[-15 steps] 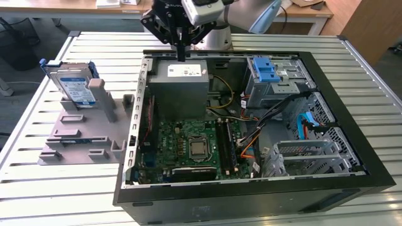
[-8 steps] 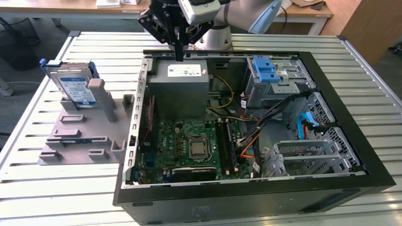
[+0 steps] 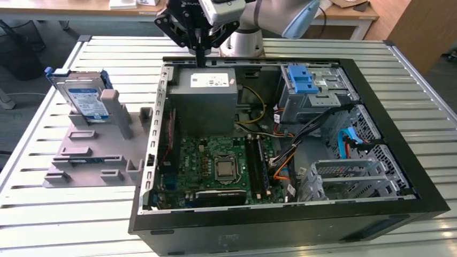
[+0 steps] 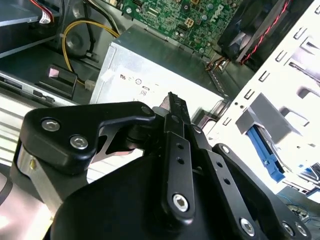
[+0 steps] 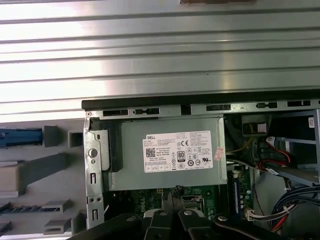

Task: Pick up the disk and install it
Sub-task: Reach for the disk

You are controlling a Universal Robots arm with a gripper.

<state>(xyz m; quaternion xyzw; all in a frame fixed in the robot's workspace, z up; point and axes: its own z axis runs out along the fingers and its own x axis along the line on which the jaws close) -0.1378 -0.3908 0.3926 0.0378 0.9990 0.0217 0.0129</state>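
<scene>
Our fingers (image 3: 203, 56) hang pinched together and empty over the grey metal box (image 3: 207, 101), disk (image 3: 84, 99) parked in its holder (image 3: 85, 160) by the counter's (image 3: 78, 219) edge at the exterior view's left, so we reckon crossing low could clip the case wall (image 3: 158, 107).

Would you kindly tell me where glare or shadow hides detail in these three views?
In the first wrist view, the table slats carry bright reflected bands. In the second wrist view, the slotted metal panel is washed out to white and the grey metal box glares. In the exterior view, light is even and the disk is plainly lit, with shade low inside the case.
</scene>
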